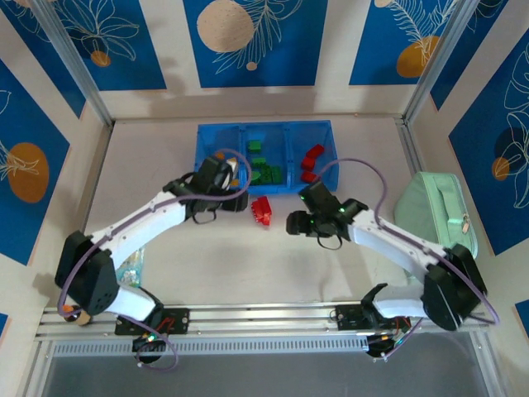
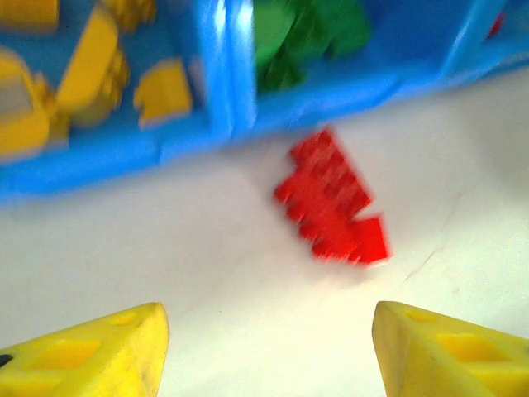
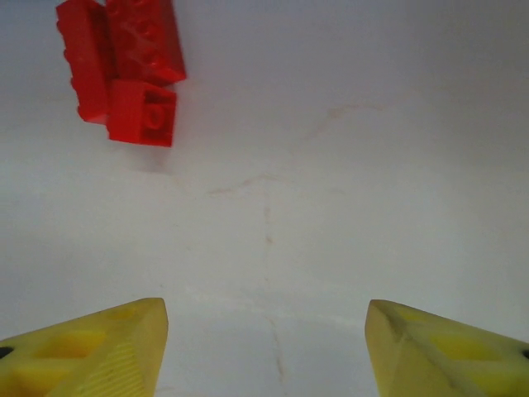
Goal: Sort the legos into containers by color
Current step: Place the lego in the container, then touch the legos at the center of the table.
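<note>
A small clump of red legos (image 1: 262,209) lies on the table just in front of the blue tray of containers (image 1: 208,137). My left gripper (image 1: 240,197) hovers to the clump's left, at the tray's front wall. It is open and empty in the left wrist view (image 2: 269,347), where the red legos (image 2: 335,203) lie ahead and to the right. My right gripper (image 1: 291,223) is right of the clump, open and empty (image 3: 266,347), with the red legos (image 3: 124,70) at its far left. The tray holds orange-yellow legos (image 2: 91,74) on the left, green legos (image 1: 263,169) in the middle and red legos (image 1: 312,159) on the right.
A pale mint-green case (image 1: 436,211) lies on the table at the right, beside my right arm. Patterned blue walls close in the table on three sides. Bare tabletop (image 1: 248,265) stretches between the arms toward the near rail.
</note>
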